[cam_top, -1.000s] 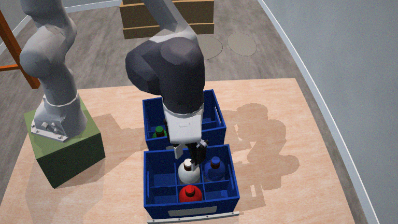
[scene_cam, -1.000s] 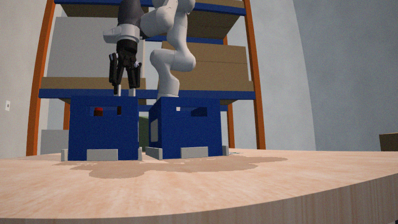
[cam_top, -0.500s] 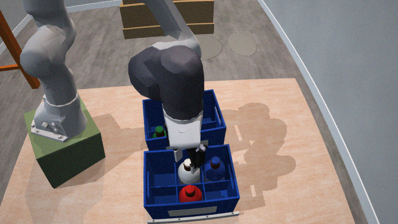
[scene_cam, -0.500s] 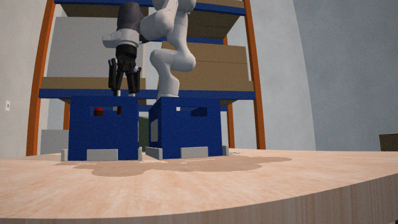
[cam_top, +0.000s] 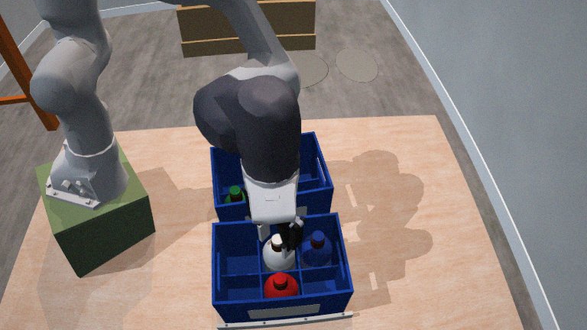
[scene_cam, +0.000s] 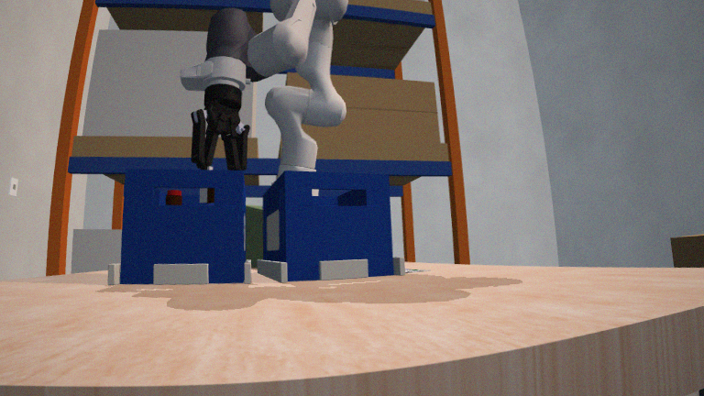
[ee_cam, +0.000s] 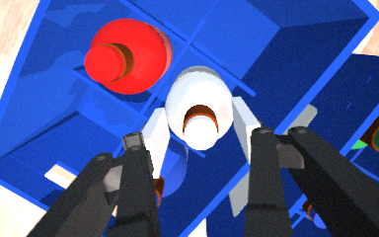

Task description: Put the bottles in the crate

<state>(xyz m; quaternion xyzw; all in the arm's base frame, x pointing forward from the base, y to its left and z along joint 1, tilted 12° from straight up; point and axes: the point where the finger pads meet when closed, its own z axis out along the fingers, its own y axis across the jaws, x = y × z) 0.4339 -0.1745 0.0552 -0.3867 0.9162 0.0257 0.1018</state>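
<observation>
Top view: the gripper (cam_top: 289, 240) sits over the near crate (cam_top: 281, 305), beside the white bottle (cam_top: 277, 253), with blue (cam_top: 316, 248) and red (cam_top: 280, 285) bottles in neighbouring cells and a green bottle (cam_top: 235, 194) in the far crate (cam_top: 322, 179). Exterior view: the fingertips are below the crate's rim on the surface (scene_cam: 363, 329). Wrist view: the pads (ee_cam: 157, 140) flank the white bottle's neck without touching, part-open and grasping nothing.

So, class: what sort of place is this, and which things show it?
Probably a warehouse or stockroom. A tall shelf rack holds cardboard boxes, more boxes are stacked on the floor, and blue bottle crates stand on a table.
</observation>
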